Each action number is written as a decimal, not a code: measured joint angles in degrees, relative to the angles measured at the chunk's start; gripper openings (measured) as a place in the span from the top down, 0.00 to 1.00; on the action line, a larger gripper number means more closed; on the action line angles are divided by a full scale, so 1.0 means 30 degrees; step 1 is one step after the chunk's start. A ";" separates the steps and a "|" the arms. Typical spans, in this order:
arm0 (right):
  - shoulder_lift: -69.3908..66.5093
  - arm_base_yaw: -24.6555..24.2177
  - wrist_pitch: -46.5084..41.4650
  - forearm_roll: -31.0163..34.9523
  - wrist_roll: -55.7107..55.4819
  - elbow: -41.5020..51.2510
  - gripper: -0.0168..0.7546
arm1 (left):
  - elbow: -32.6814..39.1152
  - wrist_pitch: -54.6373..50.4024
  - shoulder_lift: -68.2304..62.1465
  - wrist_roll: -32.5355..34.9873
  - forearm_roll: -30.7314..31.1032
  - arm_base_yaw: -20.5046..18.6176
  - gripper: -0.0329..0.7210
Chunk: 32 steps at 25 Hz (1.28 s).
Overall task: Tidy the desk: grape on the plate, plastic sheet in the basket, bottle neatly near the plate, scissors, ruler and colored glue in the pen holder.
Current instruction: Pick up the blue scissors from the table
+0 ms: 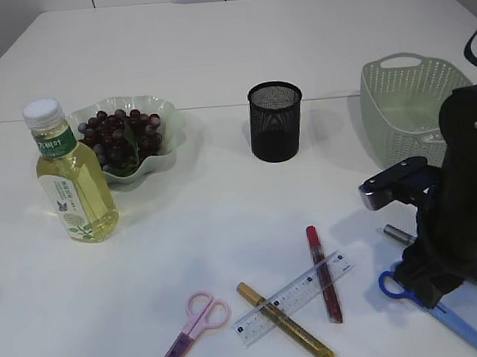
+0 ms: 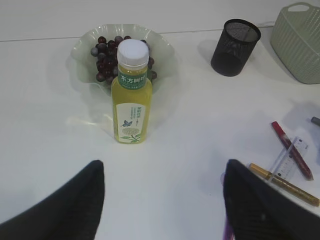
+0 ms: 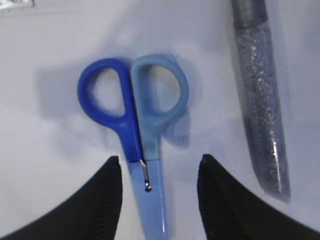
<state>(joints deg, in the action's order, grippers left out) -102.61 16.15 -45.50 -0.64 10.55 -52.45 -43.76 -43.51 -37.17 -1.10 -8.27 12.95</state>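
Note:
My right gripper is open and low over the table, its fingers either side of the sheathed blue scissors, which also show in the exterior view. A silver glitter glue pen lies beside them. My left gripper is open and empty above the table, in front of the yellow bottle. The grapes are on the green plate. A red glue pen, a gold glue pen, a clear ruler and pink scissors lie at the front. The plastic sheet is not visible.
The black mesh pen holder stands in the middle at the back. The green basket stands at the right, behind my right arm. The bottle stands upright just in front of the plate's left side.

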 joint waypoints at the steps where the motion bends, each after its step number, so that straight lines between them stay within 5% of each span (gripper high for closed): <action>1: -0.0075 -0.0035 -0.0002 0.0035 0.0000 0.0000 0.47 | 0.0000 0.0000 0.0000 0.0000 0.0000 0.0000 0.24; 9: -0.0510 -0.0035 0.0064 0.1885 0.1492 0.0000 0.47 | 0.0000 0.0042 0.0000 0.0000 0.0000 0.0000 0.24; 32: -0.0673 -0.0035 0.0064 0.1794 0.1644 0.0000 0.48 | 0.0000 0.0143 0.0000 0.0000 0.0000 0.0000 0.24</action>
<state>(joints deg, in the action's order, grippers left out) -104.63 16.04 -45.31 4.74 15.48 -52.45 -43.76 -43.09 -37.17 -1.10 -8.27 12.95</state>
